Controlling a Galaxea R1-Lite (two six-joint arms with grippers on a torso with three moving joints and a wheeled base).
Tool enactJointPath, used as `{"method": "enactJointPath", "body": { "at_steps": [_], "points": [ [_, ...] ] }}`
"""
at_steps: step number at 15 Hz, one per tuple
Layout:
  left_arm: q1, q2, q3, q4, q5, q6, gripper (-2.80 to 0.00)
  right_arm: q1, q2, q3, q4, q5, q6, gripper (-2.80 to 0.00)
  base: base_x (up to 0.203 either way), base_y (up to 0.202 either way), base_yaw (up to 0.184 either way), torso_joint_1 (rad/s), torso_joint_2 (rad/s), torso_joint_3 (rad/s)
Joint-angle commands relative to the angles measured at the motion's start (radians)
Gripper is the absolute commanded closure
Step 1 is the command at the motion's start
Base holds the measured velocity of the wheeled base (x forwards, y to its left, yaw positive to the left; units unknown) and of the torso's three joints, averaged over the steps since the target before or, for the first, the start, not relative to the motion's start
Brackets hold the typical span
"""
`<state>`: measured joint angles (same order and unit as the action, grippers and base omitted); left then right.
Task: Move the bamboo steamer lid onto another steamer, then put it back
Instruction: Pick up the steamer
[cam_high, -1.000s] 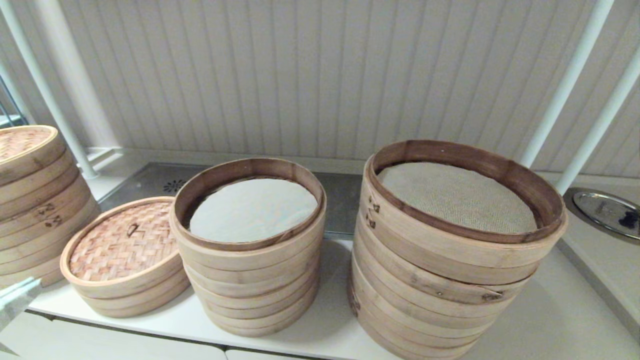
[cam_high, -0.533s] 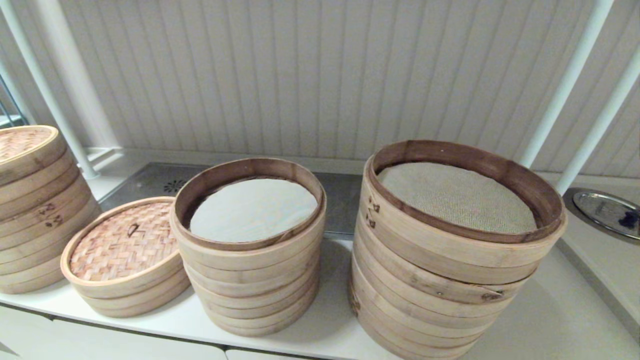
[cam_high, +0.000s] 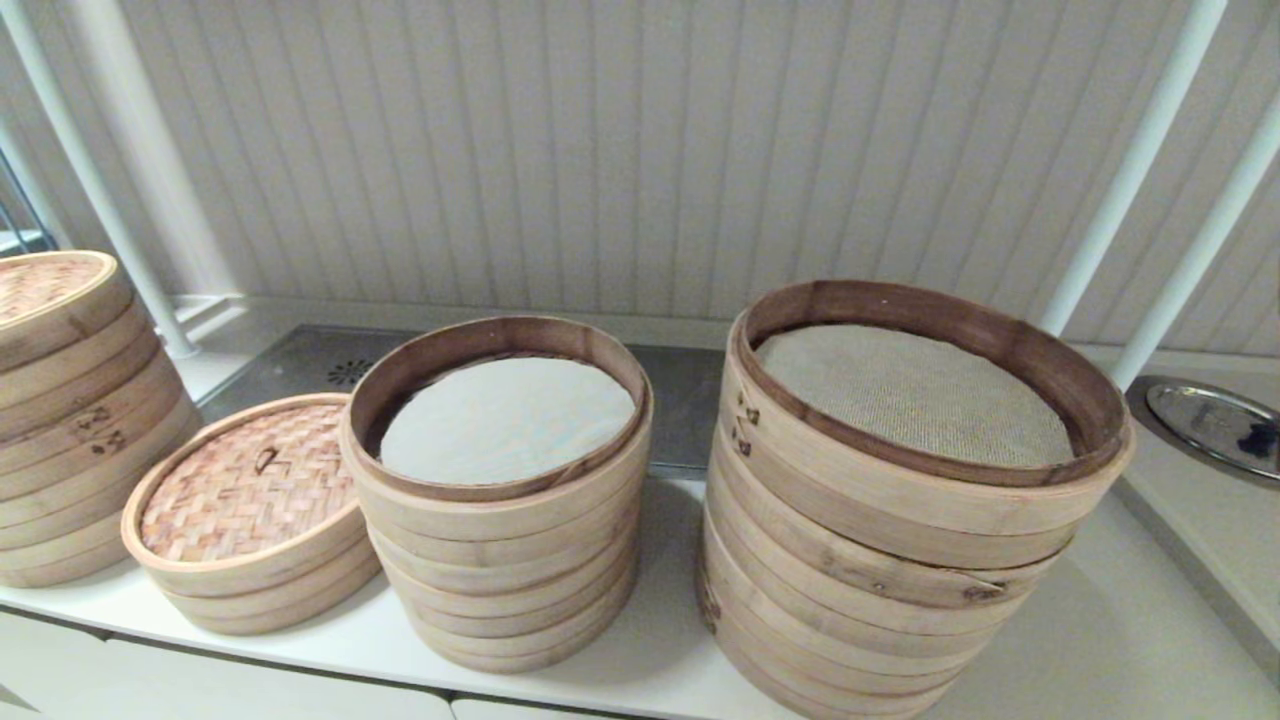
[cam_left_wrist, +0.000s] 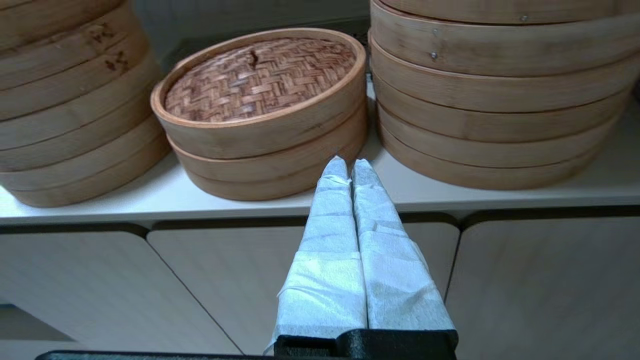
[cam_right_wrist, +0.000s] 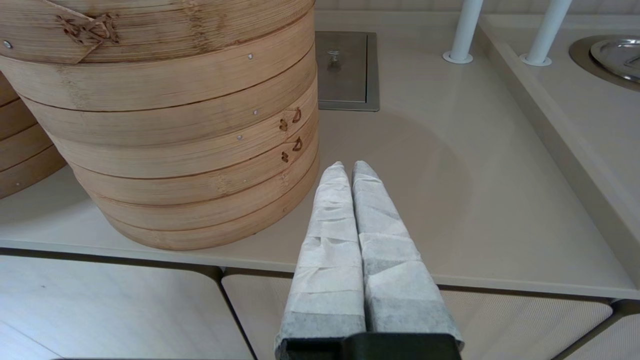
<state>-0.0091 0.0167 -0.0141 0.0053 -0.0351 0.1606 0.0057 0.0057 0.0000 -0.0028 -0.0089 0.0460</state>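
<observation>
The bamboo steamer lid (cam_high: 248, 484), reddish-brown woven with a small centre loop, lies flat on a low pale bamboo steamer (cam_high: 270, 590) at the counter's front left. The lid covers that steamer's inside. In the left wrist view the lid (cam_left_wrist: 257, 80) is beyond my left gripper (cam_left_wrist: 348, 164). That gripper is shut on nothing and hangs in front of the counter edge, level with the cabinet doors. My right gripper (cam_right_wrist: 348, 166) is also shut and empty. It hangs at the counter's front edge, beside the wide stack (cam_right_wrist: 190, 150). Neither gripper shows in the head view.
A tall stack (cam_high: 500, 540) with a white liner stands beside the lid. A wider stack (cam_high: 900, 560) with a beige cloth liner is at the right. Another stack (cam_high: 70, 430) under a paler lid is at the far left. White poles (cam_high: 1130, 170) and a metal dish (cam_high: 1210, 420) are at the right.
My left gripper's tip showed at the lower left of the head view one second ago and has dropped out of it. The lid and stacks have not moved.
</observation>
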Motion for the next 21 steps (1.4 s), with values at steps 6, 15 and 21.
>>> {"method": "enactJointPath", "body": {
  "at_steps": [6, 15, 21],
  "points": [
    [0.000, -0.021, 0.014, 0.005, 0.007, -0.039, 0.00, 0.000, 0.000, 0.003, 0.000, 0.000, 0.000, 0.00, 0.000, 0.000, 0.000, 0.000, 0.00, 0.000],
    [0.000, -0.023, 0.014, -0.001, 0.035, -0.144, 0.00, 0.000, 0.000, 0.003, 0.000, 0.000, 0.000, 0.00, 0.000, 0.000, 0.000, 0.000, 0.00, 0.000],
    [0.000, -0.021, 0.014, -0.002, 0.035, -0.162, 0.00, 0.000, 0.000, 0.003, 0.000, 0.000, 0.000, 0.00, 0.000, 0.000, 0.000, 0.000, 0.00, 0.000]
  ]
}}
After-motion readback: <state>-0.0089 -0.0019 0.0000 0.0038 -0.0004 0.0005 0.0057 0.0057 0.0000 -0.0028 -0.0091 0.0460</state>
